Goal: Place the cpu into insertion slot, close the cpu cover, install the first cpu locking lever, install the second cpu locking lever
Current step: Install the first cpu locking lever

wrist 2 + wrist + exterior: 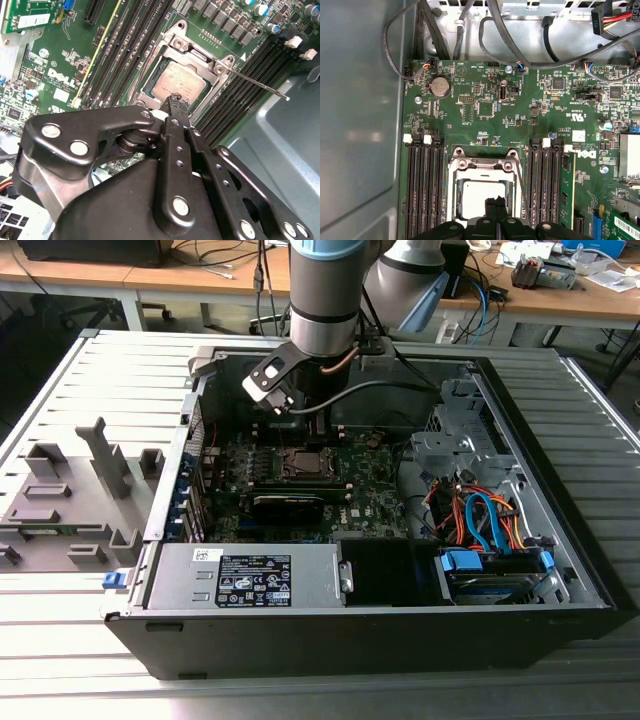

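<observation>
**Claw over the slot, cover down on the cpu**

I'm watching the second wrist view. The claw (175, 102) hangs right over the slot (284, 464), fingers pressed together, nothing pinched between them. The cpu (180, 82) sits inside the slot, face up. The cover (197, 52) lies flat around it, and the chip shows through its window. The claw's tip is at the slot's near edge, where chip meets frame. I can't tell whether it touches.

One lever (260, 86) sticks out from a slot corner. It is free and raised, slanting away over the memory slots (235, 107) beside the slot. So I read this as the cover step about done and the lever not latched.

To do this well, I'd keep the fingers together as one blunt tip. I'd bear only on the frame metal at the slot's rim, never on the chip's face. The push should go straight down, since a sideways drag could skid off the slot and scrape the board (485, 107) around it.
</observation>
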`<state>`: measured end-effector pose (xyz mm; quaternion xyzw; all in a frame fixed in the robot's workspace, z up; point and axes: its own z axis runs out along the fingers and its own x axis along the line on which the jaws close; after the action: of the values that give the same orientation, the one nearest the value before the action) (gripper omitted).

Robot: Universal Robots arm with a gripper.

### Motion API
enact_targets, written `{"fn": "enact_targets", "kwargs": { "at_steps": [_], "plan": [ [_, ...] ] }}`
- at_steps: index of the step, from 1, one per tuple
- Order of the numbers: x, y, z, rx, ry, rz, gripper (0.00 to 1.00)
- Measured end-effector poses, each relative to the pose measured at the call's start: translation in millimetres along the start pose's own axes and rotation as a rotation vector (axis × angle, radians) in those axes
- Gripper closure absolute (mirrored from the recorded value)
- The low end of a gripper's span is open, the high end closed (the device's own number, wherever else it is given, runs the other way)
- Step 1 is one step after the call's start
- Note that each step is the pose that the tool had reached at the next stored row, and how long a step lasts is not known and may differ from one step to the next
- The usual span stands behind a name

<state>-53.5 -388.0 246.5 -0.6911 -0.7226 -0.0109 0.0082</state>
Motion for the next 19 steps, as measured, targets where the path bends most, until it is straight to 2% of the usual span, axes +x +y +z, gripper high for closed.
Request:
{"fn": "enact_targets", "kwargs": {
  "at_steps": [19],
  "plan": [
    [0.0,0.0,0.0,0.0014,0.0002,-0.049,0.89]
  ]
}}
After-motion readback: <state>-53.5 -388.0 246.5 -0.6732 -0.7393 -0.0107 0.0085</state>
